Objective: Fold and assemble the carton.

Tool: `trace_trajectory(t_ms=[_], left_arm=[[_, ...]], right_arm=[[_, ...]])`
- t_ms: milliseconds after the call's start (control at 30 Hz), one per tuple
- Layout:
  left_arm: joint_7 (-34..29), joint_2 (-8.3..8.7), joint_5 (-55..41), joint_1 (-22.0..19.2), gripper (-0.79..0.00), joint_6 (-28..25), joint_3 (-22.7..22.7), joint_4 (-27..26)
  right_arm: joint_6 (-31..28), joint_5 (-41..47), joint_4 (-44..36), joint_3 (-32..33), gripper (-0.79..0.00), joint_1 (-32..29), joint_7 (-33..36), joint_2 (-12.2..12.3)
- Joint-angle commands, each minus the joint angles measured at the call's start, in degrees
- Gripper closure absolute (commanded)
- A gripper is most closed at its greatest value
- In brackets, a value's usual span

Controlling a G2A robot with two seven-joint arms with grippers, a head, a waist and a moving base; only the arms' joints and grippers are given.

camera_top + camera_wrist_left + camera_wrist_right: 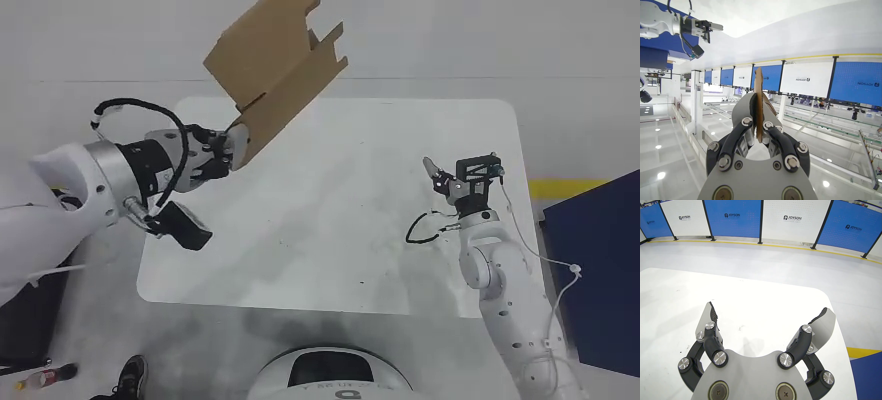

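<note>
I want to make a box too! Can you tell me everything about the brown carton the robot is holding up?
The carton looks like plain brown cardboard and is not yet a finished box: its panels are only partly folded, with notched flaps along the far end. It hangs tilted in the air over the far left corner of the table, not resting on it. Only the left tool touches it, shut on its lower edge. The left wrist view shows that thin edge pinched between the pads.
</note>
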Motion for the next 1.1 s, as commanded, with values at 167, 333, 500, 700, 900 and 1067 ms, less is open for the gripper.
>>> trace_trajectory(t_ms=[167, 333, 500, 700, 900, 1067], left_arm=[[-13.43, -3.87, -1.67, 3.26, 0.0, -17.5, 13.82, 0.0], [-25.67, -7.99, -16.88, 7.0, 0.0, -20.79, 15.05, 2.43], [-35.46, -10.47, -31.76, 9.99, 0.0, -16.96, 13.59, 7.29], [-33.68, -10.97, -26.73, 8.71, 0.0, -31.89, 14.79, 6.41], [-33.68, -10.97, -26.73, 8.71, 0.0, -31.89, 14.79, 6.41], [-36.48, -11.19, -45.54, 11.21, 0.0, -19.41, 9.45, 11.88]], right_arm=[[0.0, 0.0, 0.0, 0.0, -0.785, 0.0, 0.0, 0.0], [0.0, 0.0, 0.0, 0.0, -0.785, 0.0, 0.0, 0.0], [0.0, 0.0, 0.0, 0.0, -0.785, 0.0, 0.0, 0.0], [0.0, 0.0, 0.0, 0.0, -0.785, 0.0, 0.0, 0.0], [0.0, 0.0, 0.0, 0.0, -0.785, 0.0, 0.0, 0.0], [0.0, 0.0, 0.0, 0.0, -0.785, 0.0, 0.0, 0.0]])
